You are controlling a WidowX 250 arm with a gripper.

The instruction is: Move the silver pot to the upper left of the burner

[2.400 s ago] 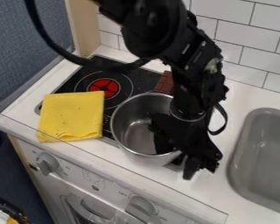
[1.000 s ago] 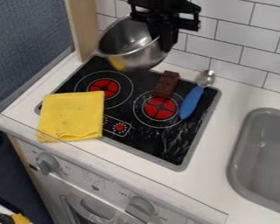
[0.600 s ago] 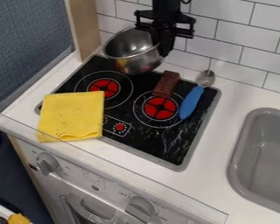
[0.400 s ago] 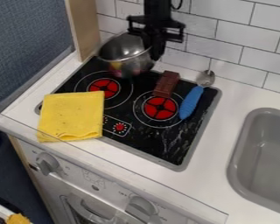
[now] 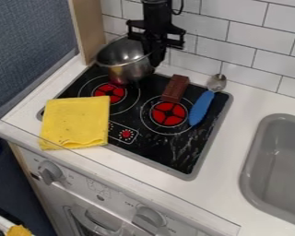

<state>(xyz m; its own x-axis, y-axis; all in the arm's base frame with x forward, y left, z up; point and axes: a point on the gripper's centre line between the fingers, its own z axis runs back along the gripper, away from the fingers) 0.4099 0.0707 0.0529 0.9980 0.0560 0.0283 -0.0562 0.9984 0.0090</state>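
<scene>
My gripper (image 5: 152, 61) hangs at the upper middle of the camera view, shut on the right side of the silver pot (image 5: 126, 67). The pot is slightly tilted, over the back left part of the black stovetop (image 5: 183, 159), and overlaps the upper edge of the left burner (image 5: 109, 93). Whether its base touches the stovetop I cannot tell.
A folded yellow cloth (image 5: 75, 122) covers the stovetop's front left. A brown chocolate bar (image 5: 175, 88) and a blue-handled spoon (image 5: 201, 107) lie around the right burner (image 5: 169, 114). A wooden post (image 5: 89, 28) rises behind the pot, and a grey sink (image 5: 279, 161) is at right.
From the stovetop's front, the pot has gone up to its back left corner with my gripper. Over the latest frames both have shifted left and a little lower.
</scene>
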